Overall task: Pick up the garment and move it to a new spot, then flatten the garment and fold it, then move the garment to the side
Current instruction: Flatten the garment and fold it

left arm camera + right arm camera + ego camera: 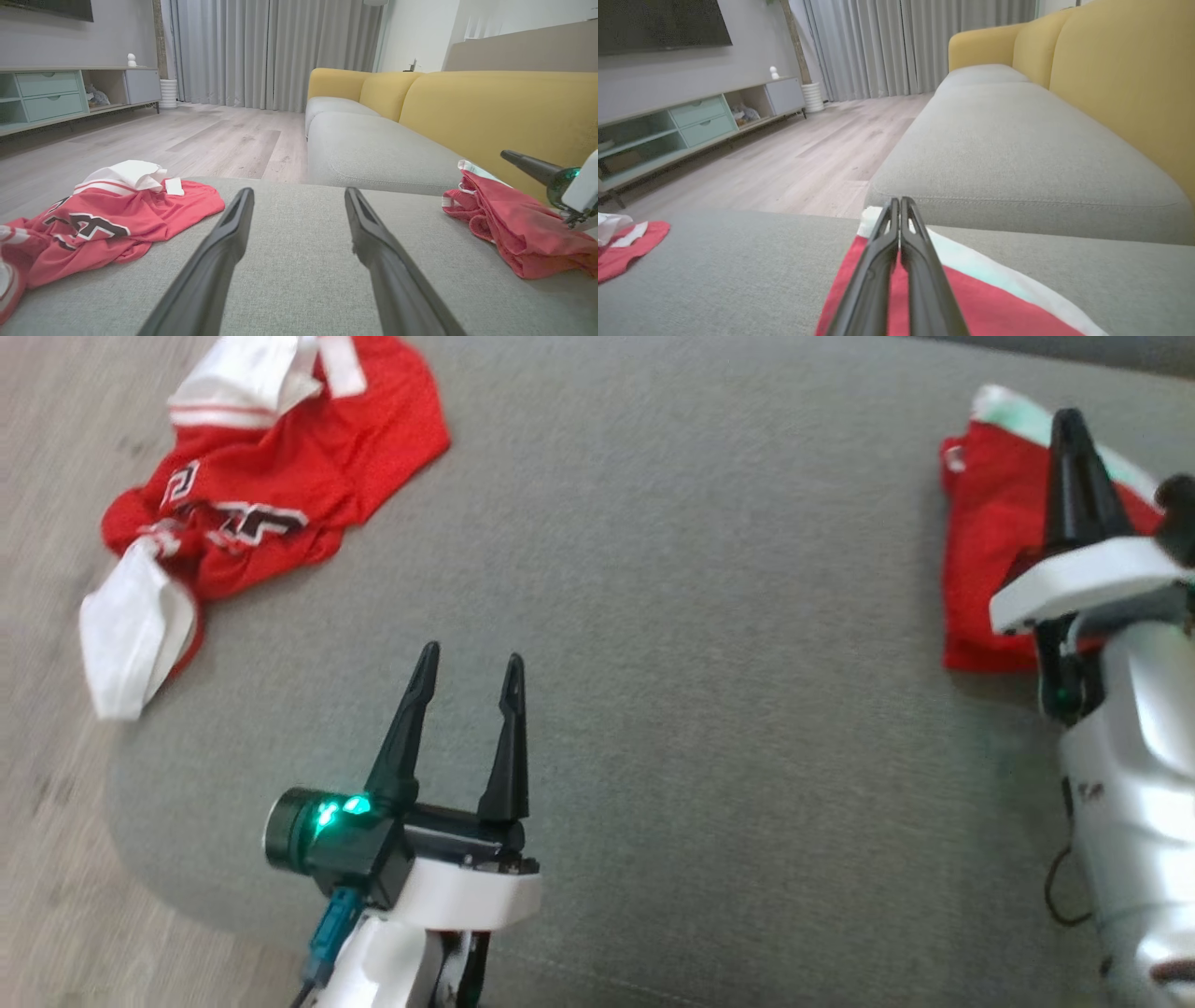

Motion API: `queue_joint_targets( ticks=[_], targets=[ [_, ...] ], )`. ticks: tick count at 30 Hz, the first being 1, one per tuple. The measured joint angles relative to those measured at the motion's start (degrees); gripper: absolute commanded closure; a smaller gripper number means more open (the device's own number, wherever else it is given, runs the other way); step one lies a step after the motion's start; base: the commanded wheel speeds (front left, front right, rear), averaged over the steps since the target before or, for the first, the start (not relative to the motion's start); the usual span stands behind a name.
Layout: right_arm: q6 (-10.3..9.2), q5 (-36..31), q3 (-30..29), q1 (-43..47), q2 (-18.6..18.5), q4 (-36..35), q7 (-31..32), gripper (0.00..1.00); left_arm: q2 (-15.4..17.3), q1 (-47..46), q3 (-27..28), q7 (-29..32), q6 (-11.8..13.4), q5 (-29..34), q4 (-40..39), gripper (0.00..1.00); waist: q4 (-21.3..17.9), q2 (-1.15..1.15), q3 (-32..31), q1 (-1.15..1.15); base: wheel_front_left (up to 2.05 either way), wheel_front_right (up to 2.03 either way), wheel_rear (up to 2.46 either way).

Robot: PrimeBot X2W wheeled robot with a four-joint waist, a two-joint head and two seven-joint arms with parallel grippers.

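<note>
A crumpled red and white garment [280, 485] [107, 224] lies at the far left corner of the grey cushion, with one white sleeve hanging over the edge. A second red garment [990, 541] [514, 228] [971, 298] lies folded at the right, white trim along its far edge. My left gripper [471, 658] [299, 193] is open over bare cushion between the two, holding nothing. My right gripper [1069, 420] [507, 155] [896, 200] is shut, fingers pressed together, just above the folded garment. No cloth shows between them.
The grey cushion [700, 569] ends at the left over wooden floor [47, 616]. A yellow backrest [490, 107] rises behind the folded garment. More grey sofa seat [1008, 140] runs on ahead. A low cabinet [56, 93] stands across the room.
</note>
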Motion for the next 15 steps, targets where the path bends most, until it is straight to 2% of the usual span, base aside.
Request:
queue_joint_targets(
  ticks=[8,15],
  targets=[
    [0.00,-6.3,-2.0,-6.1,-0.5,16.7,0.5,1.00,0.0,-2.4,-2.9,0.0,0.7,-2.3,0.1,0.00,4.0,0.00,4.5,0.00,0.00,0.00,0.00],
    [0.00,-8.6,-3.3,-10.2,-0.6,21.9,-0.3,1.00,-0.1,-4.2,-3.2,0.0,1.2,-2.4,0.3,0.00,4.9,0.00,6.0,-0.01,0.00,0.00,0.00]
  ],
)
